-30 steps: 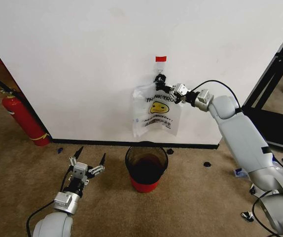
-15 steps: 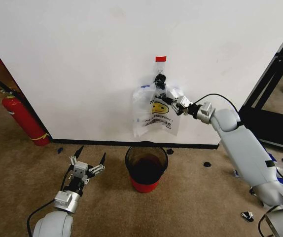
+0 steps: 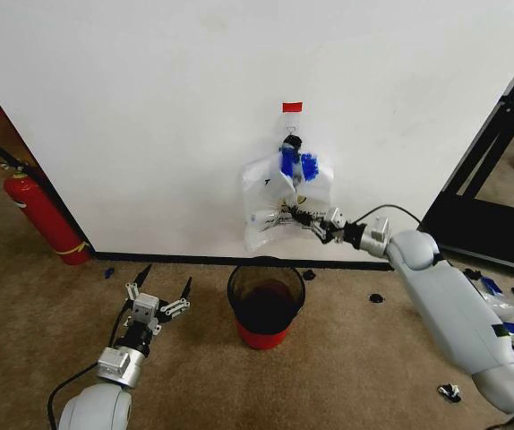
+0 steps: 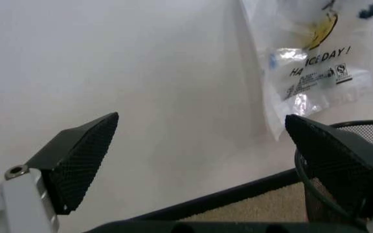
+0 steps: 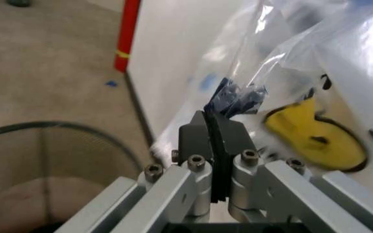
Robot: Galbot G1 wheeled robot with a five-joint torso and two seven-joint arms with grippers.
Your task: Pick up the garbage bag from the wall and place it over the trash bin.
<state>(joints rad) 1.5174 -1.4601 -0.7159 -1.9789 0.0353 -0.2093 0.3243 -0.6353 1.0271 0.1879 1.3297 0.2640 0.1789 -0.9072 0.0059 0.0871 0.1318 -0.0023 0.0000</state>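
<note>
1. While the left pincer (image 3: 160, 298) hovers low over the brown carpet floor (image 3: 346, 358), its fingers are spread apart.
2. Ahead stands the small round dark trash bin (image 3: 266, 300) with its red base.
3. Beyond, the right pincer (image 3: 313, 222) is clamped on the thin translucent printed garbage bag (image 3: 279, 202), which hangs from a black hook (image 3: 291, 141) on the plain white wall (image 3: 149, 107).
4. A red fire extinguisher (image 3: 42, 210) leans against the wall at the left.

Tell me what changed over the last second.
The right claw, shut on the thin translucent white plastic garbage bag, moved down from near the black hook to the bag's lower part, dragging and crumpling it; its blue patches now show on top. The bag still hangs on the hook. The left claw stayed open and low; the dark round trash bin is unmoved.
</note>
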